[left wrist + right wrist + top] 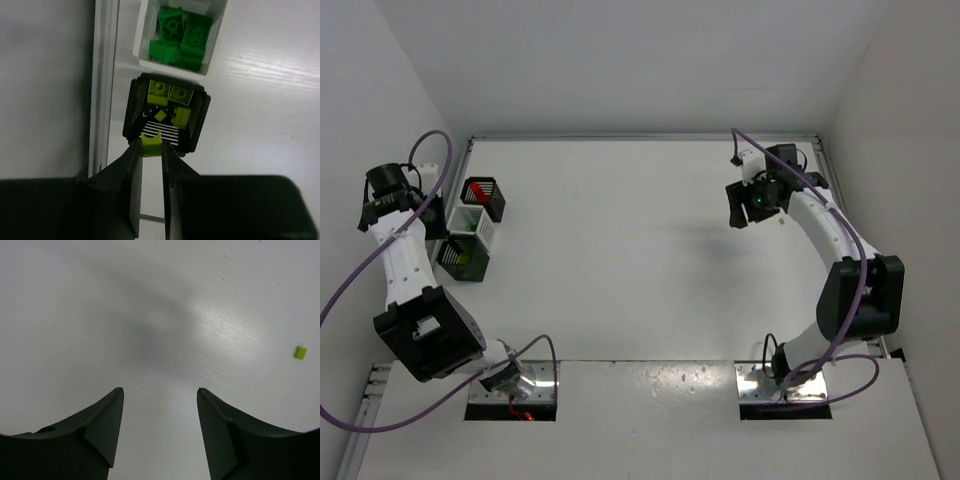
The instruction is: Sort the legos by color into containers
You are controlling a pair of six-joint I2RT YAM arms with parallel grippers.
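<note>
Yellow-green lego [151, 142] is being held clamped between the jaws of the left tool [151, 145], fingertips pointing at the black bin [131, 107]

Key relation: in the left wrist view the held piece is sitting over the near rim of that bin, with the opening lying just ahead of the tips. Judged: a short advance along the tool's own axis is being called for before release, otherwise the piece is likely being dropped on the rim or outside it

Held piece is looking small and squarish, with a notch in its exposed edge; a long axis cannot be told. Bin contents [170, 95] are matching it in colour. Beyond it, the white bin [141, 30] is holding the dark green legos [180, 37]

Right tool [160, 392] is hanging over bare table [75, 315], jaws apart, nothing between them. One loose yellow-green lego [300, 352] is lying flat on the table ahead and to the right of it, well apart. Judged: that piece is being left to the right arm, it being the nearer
</note>
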